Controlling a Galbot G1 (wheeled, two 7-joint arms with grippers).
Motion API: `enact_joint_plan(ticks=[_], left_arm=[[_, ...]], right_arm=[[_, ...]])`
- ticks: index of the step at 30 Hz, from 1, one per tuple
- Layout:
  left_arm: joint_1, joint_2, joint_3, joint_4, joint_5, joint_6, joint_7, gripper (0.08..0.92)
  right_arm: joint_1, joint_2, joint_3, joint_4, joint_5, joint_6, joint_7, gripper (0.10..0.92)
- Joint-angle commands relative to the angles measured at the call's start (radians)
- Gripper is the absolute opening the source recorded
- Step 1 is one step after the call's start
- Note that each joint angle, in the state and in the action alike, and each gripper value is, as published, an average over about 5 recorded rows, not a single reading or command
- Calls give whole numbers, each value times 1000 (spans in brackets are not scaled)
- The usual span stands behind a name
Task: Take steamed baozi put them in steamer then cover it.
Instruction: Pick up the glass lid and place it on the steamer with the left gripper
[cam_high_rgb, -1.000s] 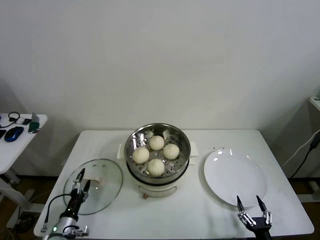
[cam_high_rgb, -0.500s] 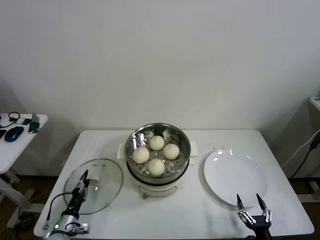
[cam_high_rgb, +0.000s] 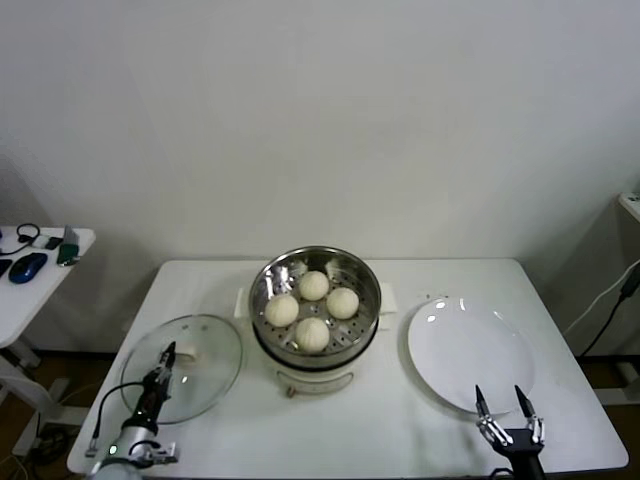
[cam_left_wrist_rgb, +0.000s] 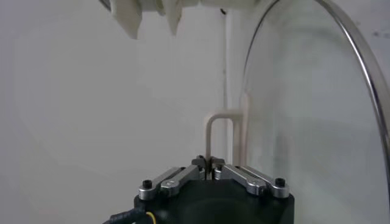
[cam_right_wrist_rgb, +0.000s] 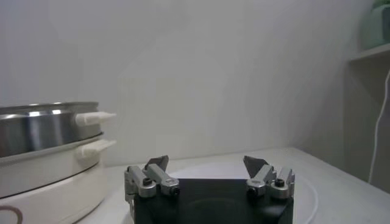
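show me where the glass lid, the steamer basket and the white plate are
Glass lid (cam_high_rgb: 190, 362), head view, on the clear glass.
Steamer basket (cam_high_rgb: 366, 279), head view, on its steel wall.
White plate (cam_high_rgb: 470, 352), head view, on its bare middle.

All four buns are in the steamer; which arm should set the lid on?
Left. The left gripper is shut on the cover at its handle, beside the steamer. The right gripper waits open by the plate, across the table.

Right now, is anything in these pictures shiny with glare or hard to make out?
Head view: the steamer rim glints, the plate carries small bright spots, and the glass cover shows the table through it. Left wrist view: the cover's rim looms large and curved beside the left gripper. Right wrist view: soft, even light.
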Motion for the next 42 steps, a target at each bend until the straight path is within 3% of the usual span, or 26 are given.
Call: enact_joint_plan(ticks=[1, 11, 15, 18, 23, 29, 34, 42], left_arm=[[40, 48, -6, -213, -179, 54, 80, 130], [174, 288, -15, -608, -435, 329, 309, 130], [145, 369, 45, -747, -462, 537, 404, 130], [61, 383, 147, -794, -441, 656, 439, 130], [-118, 350, 364, -791, -356, 802, 491, 130], [-283, 233, 616, -781, -168, 915, 612, 130], [-321, 119, 741, -750, -10, 920, 687, 130], [-332, -50, 843, -665, 160, 890, 726, 130]], right_arm=[[2, 6, 13, 5, -20, -12, 23, 823], [8, 36, 41, 23, -126, -43, 98, 823], [11, 42, 41, 28, -153, -54, 117, 823], [12, 43, 41, 32, -158, -53, 118, 823], [16, 45, 41, 43, -159, -49, 114, 823], [38, 47, 42, 39, -157, -45, 110, 823], [60, 45, 40, 24, -157, -48, 110, 823], [84, 47, 28, 7, -160, -52, 109, 823]])
